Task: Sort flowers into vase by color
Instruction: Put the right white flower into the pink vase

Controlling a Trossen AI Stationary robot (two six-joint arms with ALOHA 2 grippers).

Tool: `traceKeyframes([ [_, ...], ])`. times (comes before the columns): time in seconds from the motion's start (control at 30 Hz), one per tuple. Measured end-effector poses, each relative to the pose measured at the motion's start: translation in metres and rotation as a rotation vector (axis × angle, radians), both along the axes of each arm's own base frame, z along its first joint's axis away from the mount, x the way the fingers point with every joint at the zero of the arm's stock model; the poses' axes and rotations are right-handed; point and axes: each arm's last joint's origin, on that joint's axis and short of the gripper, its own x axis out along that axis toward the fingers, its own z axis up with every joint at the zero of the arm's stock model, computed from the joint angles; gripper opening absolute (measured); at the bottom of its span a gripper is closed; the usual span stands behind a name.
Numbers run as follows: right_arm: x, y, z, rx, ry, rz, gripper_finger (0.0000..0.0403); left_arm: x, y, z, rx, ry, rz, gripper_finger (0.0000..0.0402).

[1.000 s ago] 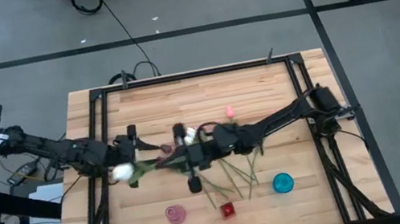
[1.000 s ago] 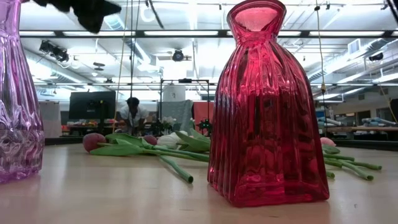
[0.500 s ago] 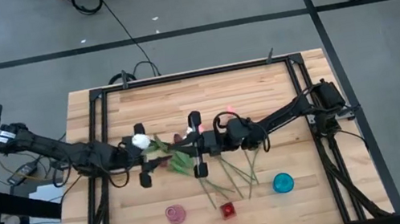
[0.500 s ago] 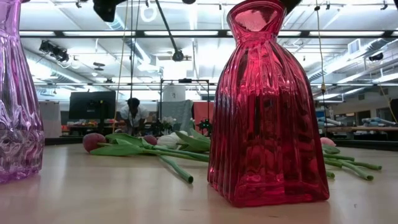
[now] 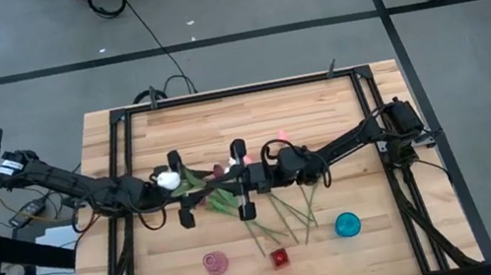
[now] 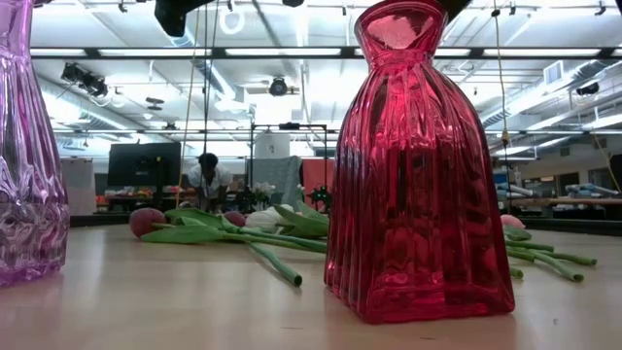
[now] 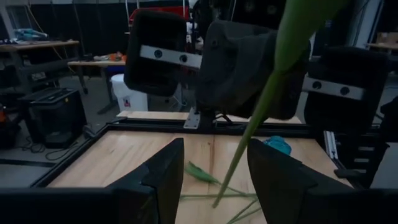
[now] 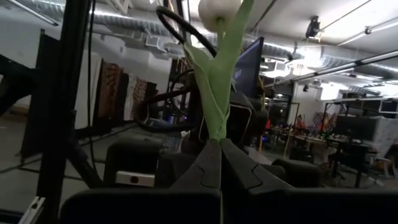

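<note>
A white tulip (image 5: 167,178) is held up between my two arms over the table's middle. Its head (image 8: 217,9) points at the left arm. My right gripper (image 8: 219,146) is shut on its stem. My left gripper (image 7: 214,149) is open, with one finger on either side of the green stem (image 7: 239,158), apart from it. The stem's free end hangs down beyond the fingers. More tulips (image 5: 283,213) lie flat on the table under the right arm, and they show in the low view as stems and heads (image 6: 243,231) behind the red vase (image 6: 418,165). My right gripper pinches the white tulip's stem (image 8: 217,132) between its two fingertips, just below where the long leaf splits off. The fingers lie level and come from the table's right. The flower is lifted clear, its head reaching out past the fingertips toward the left arm.
Three vases stand near the table's near edge: a pink-purple one (image 5: 215,263), a red one (image 5: 280,258) and a blue one (image 5: 346,225). A single pink head (image 5: 281,136) lies toward the far side. A black frame (image 5: 122,148) runs round the tabletop. A person stands in the room beyond.
Both grippers have turned about their wrists, the left rising and the right sinking a little, and one has left the top of the low view. The white head has swung from the near side of the left gripper to its far side. The right gripper has drawn a little toward the table's right.
</note>
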Motion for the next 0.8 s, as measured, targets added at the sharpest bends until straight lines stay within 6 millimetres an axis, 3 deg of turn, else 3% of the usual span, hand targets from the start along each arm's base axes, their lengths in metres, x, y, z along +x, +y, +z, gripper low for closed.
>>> traceKeyframes([
  [0.63,-0.0001,-0.0011,0.0005,-0.009,0.002,-0.024,0.0005,-0.0024,-0.0002,0.0048,-0.007,-0.035,-0.042,0.0181],
  [0.8,-0.0001,-0.0013,0.0004,0.011,0.003,-0.025,0.0007,-0.0003,0.0022,0.0055,-0.008,-0.049,-0.027,0.0158],
])
